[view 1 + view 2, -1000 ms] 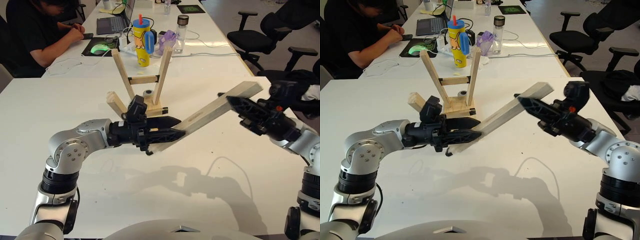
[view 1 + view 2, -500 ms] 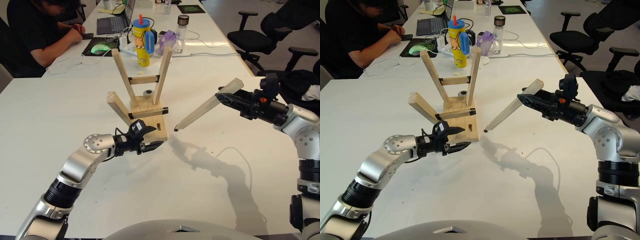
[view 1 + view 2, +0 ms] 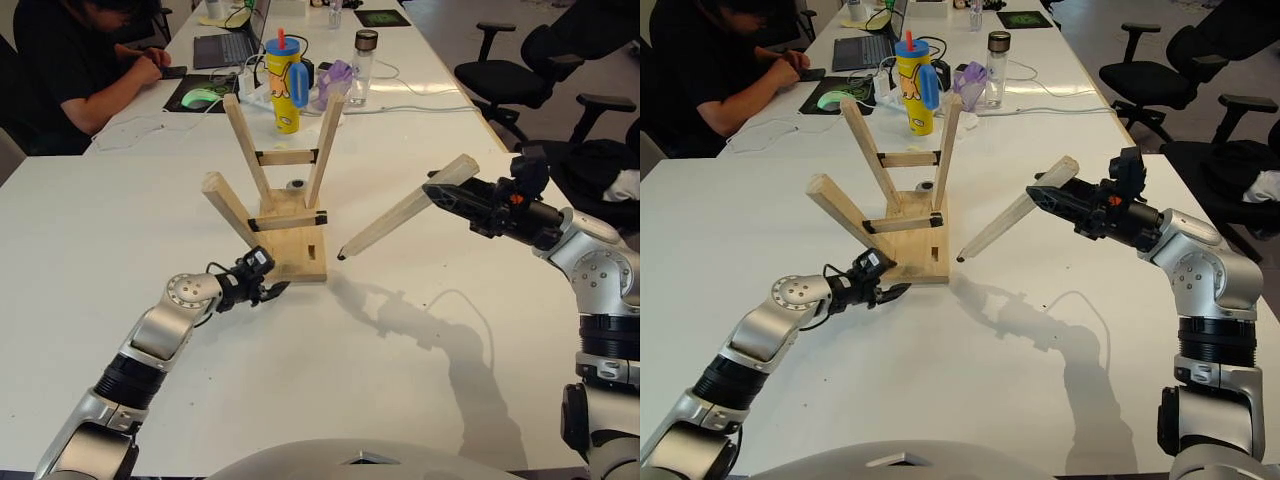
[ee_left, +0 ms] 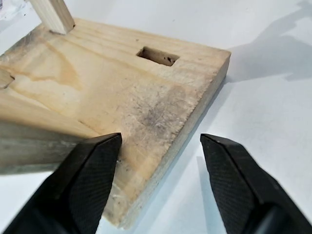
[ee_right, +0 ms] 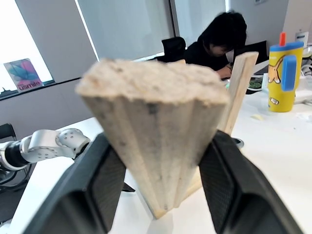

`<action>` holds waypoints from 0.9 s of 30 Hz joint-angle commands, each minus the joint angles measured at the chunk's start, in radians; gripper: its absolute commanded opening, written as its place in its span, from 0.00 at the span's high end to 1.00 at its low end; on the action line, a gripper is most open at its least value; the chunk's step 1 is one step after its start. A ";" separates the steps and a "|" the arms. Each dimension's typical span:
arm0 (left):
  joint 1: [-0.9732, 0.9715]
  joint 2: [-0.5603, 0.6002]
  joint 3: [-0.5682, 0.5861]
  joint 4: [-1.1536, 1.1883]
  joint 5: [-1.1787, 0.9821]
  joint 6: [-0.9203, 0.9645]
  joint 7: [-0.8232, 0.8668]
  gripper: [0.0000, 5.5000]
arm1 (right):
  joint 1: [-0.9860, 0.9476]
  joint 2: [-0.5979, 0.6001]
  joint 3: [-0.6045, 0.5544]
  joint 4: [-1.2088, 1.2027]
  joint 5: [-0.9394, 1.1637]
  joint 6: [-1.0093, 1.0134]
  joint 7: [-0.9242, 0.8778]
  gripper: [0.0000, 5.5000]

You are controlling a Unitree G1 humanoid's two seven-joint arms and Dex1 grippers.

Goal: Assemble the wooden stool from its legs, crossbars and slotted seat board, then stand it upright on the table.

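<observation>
While its left arm stretches low and nearly flat across the desk (image 3: 300,400), the robot's left claw (image 4: 161,141) sits open at the near corner of the seat board (image 3: 297,258). One finger (image 4: 92,165) is on the wood side and the other is over bare desk. Beyond that claw, three legs (image 3: 240,140) rise from the board, tied by two crossbars (image 3: 287,157). The right arm is raised and bent at the elbow. Its right claw (image 3: 437,192) is clamped on the upper end of a loose leg (image 3: 395,216), which slants down from the claw toward the board, its free tip close to the board's edge. A second ago both claws held this leg in the air. Since then the left claw has let go, dropped to the board and slid along its near edge toward the robot's left.
</observation>
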 commanded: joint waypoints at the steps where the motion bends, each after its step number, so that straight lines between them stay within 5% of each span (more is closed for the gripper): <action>1: -0.005 0.042 -0.021 0.034 0.045 0.013 -0.046 0.45 | -0.041 0.041 0.020 -0.025 -0.012 -0.023 -0.003 0.62; 9: 0.033 0.002 -0.050 -0.095 -0.014 0.082 -0.123 0.45 | -0.110 0.135 0.121 0.045 -0.110 -0.119 0.028 0.62; 27: -0.031 -0.107 -0.098 -0.016 0.056 0.104 -0.062 0.45 | -0.356 0.150 0.290 0.429 -0.382 -0.349 0.295 0.63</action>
